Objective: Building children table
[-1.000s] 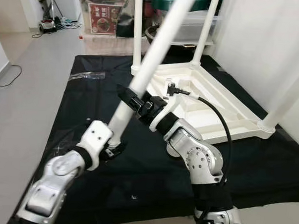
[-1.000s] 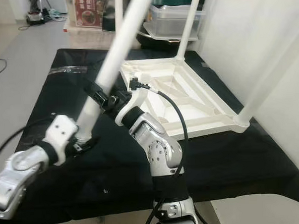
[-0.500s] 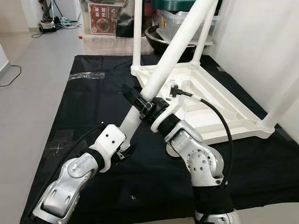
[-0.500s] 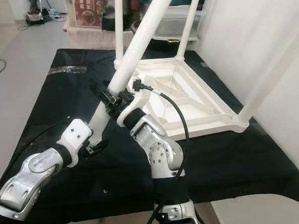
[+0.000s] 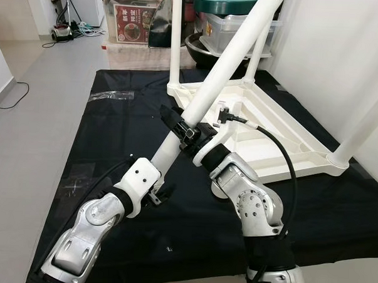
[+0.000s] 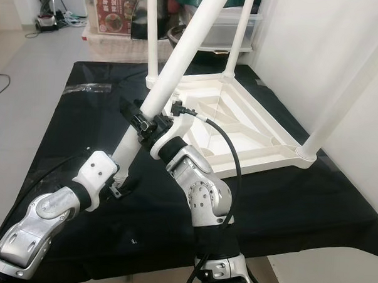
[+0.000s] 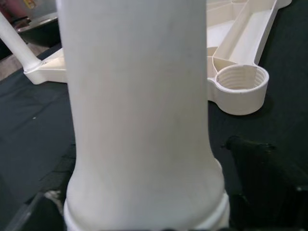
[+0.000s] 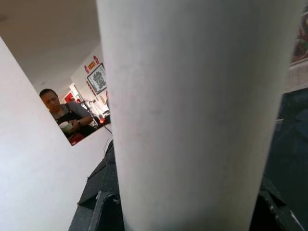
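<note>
- The loose white table leg [image 5: 220,77] slants from low near the robot up toward the far right, its upper end running out of the picture
- The left gripper [image 5: 154,191] is open around the leg's lower end, just above the black cloth [image 5: 114,132] that covers a table
- The right gripper [image 5: 180,124] clamps the same leg higher up, its black fingers [image 5: 172,116] pressed on either side of the tube
- The white tabletop [image 5: 271,129] lies upside down on the cloth (underside ribs facing up), just beyond the right arm
- Three legs already stand in its corners: two at the far side [image 5: 175,37] and [image 5: 259,47], one at the right [image 5: 366,118]
- The left wrist view shows an open threaded socket [image 7: 240,84] at the tabletop's near corner, past the held leg
- Storage bins [image 5: 128,20] sit behind the cloth
</note>
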Controlling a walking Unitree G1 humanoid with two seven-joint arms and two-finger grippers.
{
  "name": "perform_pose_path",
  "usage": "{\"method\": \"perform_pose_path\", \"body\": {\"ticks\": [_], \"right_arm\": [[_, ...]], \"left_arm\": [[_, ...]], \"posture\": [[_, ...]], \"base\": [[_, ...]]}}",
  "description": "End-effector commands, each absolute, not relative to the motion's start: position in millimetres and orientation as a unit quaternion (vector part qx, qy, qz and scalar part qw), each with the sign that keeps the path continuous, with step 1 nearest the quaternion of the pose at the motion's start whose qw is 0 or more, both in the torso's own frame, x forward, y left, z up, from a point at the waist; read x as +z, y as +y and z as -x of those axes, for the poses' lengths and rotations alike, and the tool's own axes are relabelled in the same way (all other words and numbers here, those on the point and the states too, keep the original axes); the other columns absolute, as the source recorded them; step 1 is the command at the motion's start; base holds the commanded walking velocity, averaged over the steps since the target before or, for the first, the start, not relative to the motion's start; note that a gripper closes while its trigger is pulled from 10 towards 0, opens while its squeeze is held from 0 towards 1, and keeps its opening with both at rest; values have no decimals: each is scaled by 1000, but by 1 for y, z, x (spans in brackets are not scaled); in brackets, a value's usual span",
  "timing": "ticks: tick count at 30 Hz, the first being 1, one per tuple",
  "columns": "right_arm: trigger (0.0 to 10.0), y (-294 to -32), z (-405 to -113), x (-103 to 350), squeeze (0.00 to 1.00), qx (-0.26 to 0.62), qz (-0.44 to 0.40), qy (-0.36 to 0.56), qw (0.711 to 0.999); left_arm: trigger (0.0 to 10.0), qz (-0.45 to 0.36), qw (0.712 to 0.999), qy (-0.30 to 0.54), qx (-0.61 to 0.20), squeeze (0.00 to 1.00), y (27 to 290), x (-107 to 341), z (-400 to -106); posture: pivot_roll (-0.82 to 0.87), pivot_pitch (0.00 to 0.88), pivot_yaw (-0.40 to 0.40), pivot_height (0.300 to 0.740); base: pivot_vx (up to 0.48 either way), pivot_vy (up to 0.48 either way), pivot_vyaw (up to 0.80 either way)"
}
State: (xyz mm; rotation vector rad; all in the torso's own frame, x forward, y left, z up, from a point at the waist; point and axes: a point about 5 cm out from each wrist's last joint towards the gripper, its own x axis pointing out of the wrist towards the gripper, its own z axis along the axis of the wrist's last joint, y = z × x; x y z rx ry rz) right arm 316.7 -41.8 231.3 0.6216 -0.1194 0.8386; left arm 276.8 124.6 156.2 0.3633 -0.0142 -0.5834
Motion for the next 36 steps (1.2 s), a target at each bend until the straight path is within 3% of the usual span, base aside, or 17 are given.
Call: {"method": "perform_pose_path", "body": {"ticks": [1,6,7,10,13,15,23,29,36], "right_arm": [[0,-29,-313,226,0,412,-314,-46,854],[0,-53,-327,228,0,385,-273,-67,879],[0,-68,-334,228,0,370,-240,-77,894],[0,-83,-340,229,0,356,-210,-85,907],[0,-125,-354,234,0,326,-113,-102,933],[0,-125,-354,234,0,326,-113,-102,933],[0,-170,-361,245,0,288,4,-124,950],[0,-168,-355,235,0,294,47,-127,946],[0,-148,-341,213,0,361,89,-115,921]], "left_arm": [[10000,-174,941,-40,-288,1000,125,168,-276],[10000,-114,957,-37,-264,1000,144,174,-267],[10000,-105,951,-30,-289,0,147,172,-255],[10000,-102,947,-24,-303,0,150,170,-246],[10000,-107,952,-5,-288,0,160,160,-232],[10000,-107,952,-5,-288,0,160,160,-232],[10000,-102,964,16,-244,0,173,150,-222],[10000,-103,967,18,-234,0,177,150,-222],[10000,-104,968,17,-227,0,180,151,-222]], "posture": [[95,0,-74,740],[93,0,-73,740],[92,0,-72,740],[93,0,-78,740],[96,0,-82,740],[96,0,-82,740],[82,0,-86,740],[77,0,-81,740],[78,0,-82,740]], "base": [[0,0,0],[0,0,0],[0,0,0],[0,0,0],[0,0,0],[0,0,0],[0,0,0],[0,0,0],[0,0,0]]}}
